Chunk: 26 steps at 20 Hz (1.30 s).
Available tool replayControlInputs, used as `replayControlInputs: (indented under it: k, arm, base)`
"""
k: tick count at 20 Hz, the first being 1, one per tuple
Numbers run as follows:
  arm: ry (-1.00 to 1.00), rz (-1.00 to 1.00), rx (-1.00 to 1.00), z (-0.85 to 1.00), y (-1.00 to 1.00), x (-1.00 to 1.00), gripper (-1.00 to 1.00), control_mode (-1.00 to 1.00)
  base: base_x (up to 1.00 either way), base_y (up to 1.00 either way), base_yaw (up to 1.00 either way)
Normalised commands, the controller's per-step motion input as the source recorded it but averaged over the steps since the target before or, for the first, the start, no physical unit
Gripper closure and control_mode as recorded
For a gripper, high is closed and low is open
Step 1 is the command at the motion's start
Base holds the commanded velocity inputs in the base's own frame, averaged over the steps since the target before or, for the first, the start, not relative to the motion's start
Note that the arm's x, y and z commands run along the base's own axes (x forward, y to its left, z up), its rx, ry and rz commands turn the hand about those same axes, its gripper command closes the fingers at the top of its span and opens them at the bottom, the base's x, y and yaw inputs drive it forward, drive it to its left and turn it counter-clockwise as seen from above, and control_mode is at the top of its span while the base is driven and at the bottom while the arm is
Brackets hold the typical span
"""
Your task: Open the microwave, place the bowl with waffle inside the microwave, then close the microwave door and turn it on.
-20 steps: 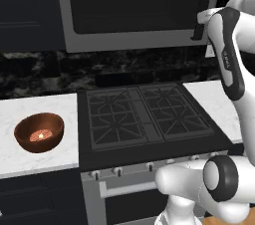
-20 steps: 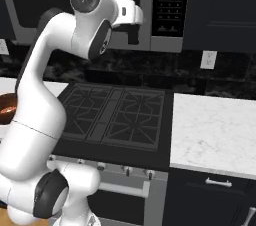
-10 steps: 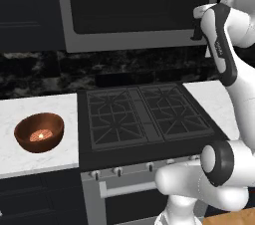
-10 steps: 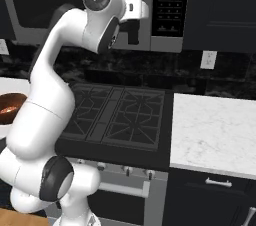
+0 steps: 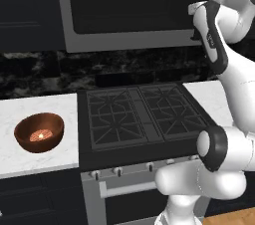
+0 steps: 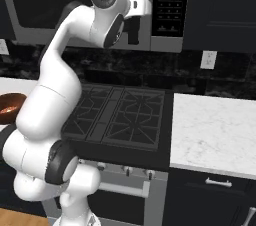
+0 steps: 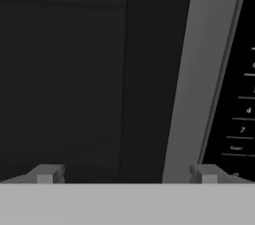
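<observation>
The microwave (image 5: pixel 139 7) hangs above the black stove (image 5: pixel 142 114) with the microwave door (image 7: pixel 64 69) shut. The arm is raised to the door's right side, and the gripper (image 7: pixel 127 174) points straight at the black handle (image 7: pixel 144 69), fingers spread wide, one tip either side of the bar and gripping nothing. Just beside the grey door frame sits the button panel (image 7: pixel 241 109); from the hand view I can read the digits 4 and 7 on it, while the remaining markings are too blurred to make out. The bowl (image 5: pixel 39 132) rests on the white counter (image 5: pixel 35 119) left of the stove, well apart from the gripper, with the waffle (image 5: pixel 41 135) lying in its bottom.
</observation>
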Motion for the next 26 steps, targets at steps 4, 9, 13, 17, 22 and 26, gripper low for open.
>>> replayControlInputs:
  k: [4,9,13,17,22,26]
  arm:
    - [-0.02,0.00,0.02,0.07,-0.18,0.33,-1.00,-1.00]
    - [-0.01,0.00,0.01,0.05,-0.12,0.33,-1.00,-1.00]
    - [0.00,0.00,0.00,0.00,-0.02,0.32,-1.00,-1.00]
    - [0.00,0.02,0.00,0.00,0.00,0.34,-1.00,-1.00]
    - [0.00,0.06,0.00,0.00,0.02,0.31,-1.00,-1.00]
    - [0.00,0.08,0.00,0.00,0.03,0.31,-1.00,-1.00]
  base:
    - [0.00,0.00,0.00]
    - [0.00,0.00,0.00]
    - [0.00,0.00,0.00]
    - [0.00,0.00,0.00]
    - [0.00,0.00,0.00]
    - [0.00,0.00,0.00]
